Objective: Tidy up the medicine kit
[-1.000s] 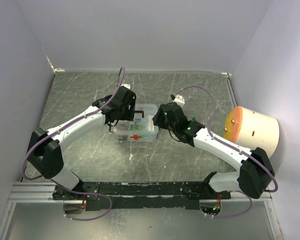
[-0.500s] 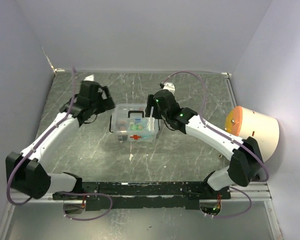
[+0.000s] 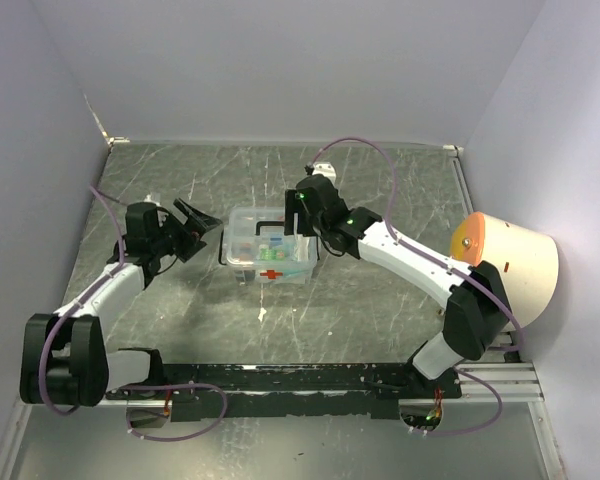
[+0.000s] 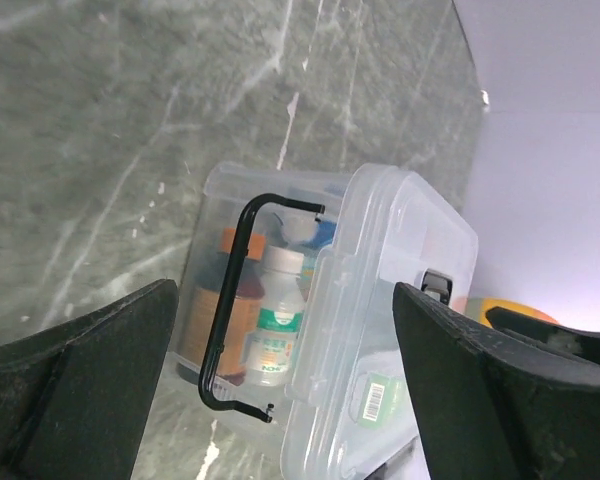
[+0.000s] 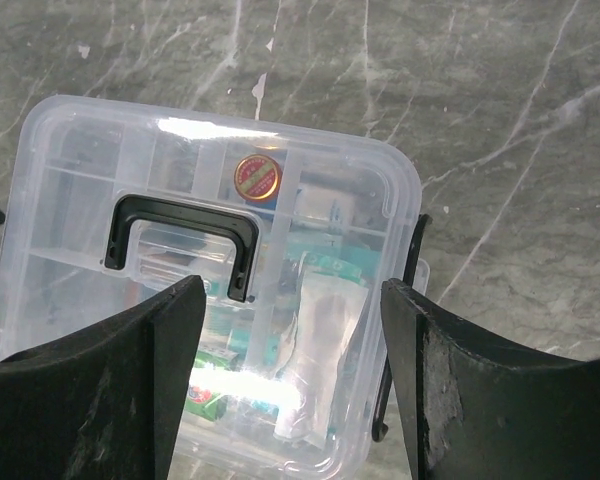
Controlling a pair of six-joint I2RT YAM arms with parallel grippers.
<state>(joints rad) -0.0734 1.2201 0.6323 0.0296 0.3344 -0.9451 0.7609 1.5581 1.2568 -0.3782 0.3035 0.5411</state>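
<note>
**Top view:** The medicine kit (image 3: 270,250) sits on the table (image 3: 380,180), lid on, red cross (image 3: 271,274) facing me. Vs 1 sec ago, the left gripper (image 3: 202,217) has let go and backed off to the kit's left. Its jaws are spread wide and hold nothing. The right gripper (image 3: 296,222) has shifted from the kit's right side to above its far-right corner, jaws apart and empty. The kit hasn't moved.

**Left wrist view:** This adds the kit's end wall, seen btwn my spread fingers (image 4: 80,380) w/o contact. It shows a black wire side handle (image 4: 230,300), bottles (image 4: 270,325) inside and a barcode sticker (image 4: 372,398).

**Right wrist view:** Only this one looks straight down thru the clear lid (image 5: 80,180). It shows the black top handle (image 5: 185,245), a red-gold round cap (image 5: 257,177), a green box (image 5: 208,400) and divider compartments.
</note>
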